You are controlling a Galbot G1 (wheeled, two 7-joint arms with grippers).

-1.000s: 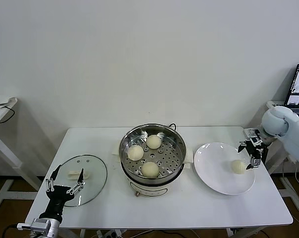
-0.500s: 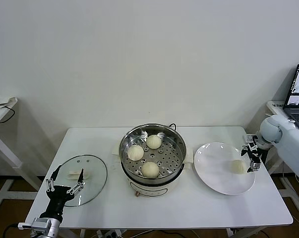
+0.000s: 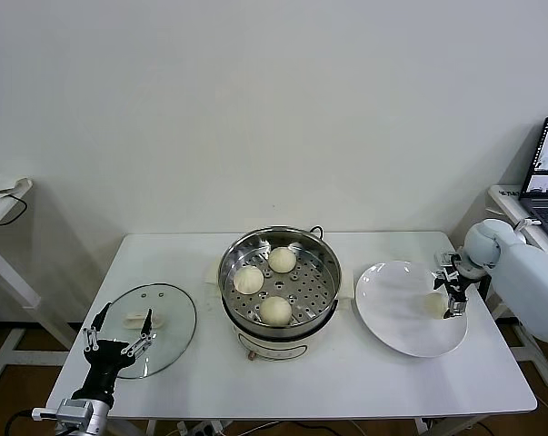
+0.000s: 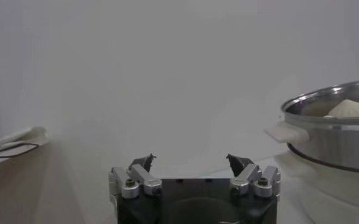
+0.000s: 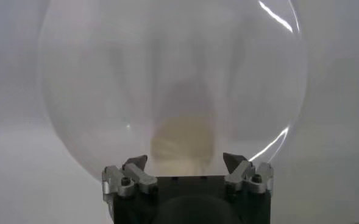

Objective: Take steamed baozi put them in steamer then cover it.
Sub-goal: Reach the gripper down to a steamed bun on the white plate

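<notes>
The 4th small cream-white steamed bun (image 3: 434, 304) lies on the flat white plate (image 3: 396, 313) at the right of the white table (image 3: 346, 381), partly hidden in the head view behind the right hand (image 3: 448, 292); whether the fingertips touch it cannot be told. In the right wrist view that bun (image 5: 180, 141) is a blurred pale mound just ahead of the hand (image 5: 185, 163), and the plate (image 5: 94, 79) is a hazy disc. The left wrist view cuts off the large round stainless-steel steamer (image 4: 334, 131), showing only part of its rim, wall and white base, with 1 bun top above the rim.

The right arm reaches in from the table's right edge, its hand pointing down at the plate's right rim, fingers spread wide on either side of the bun. The left hand (image 3: 119, 334) is parked high at the table's front left corner, fingers spread, over the near edge of the round clear glass lid with a white handle (image 3: 151, 313), which lies flat on the table.

In the head view, 3 buns (image 3: 249, 279) sit on the perforated tray in the steamer (image 3: 278, 272).

Since 1 second ago, the right hand has come lower and closer over the bun; the left hand has not moved.
</notes>
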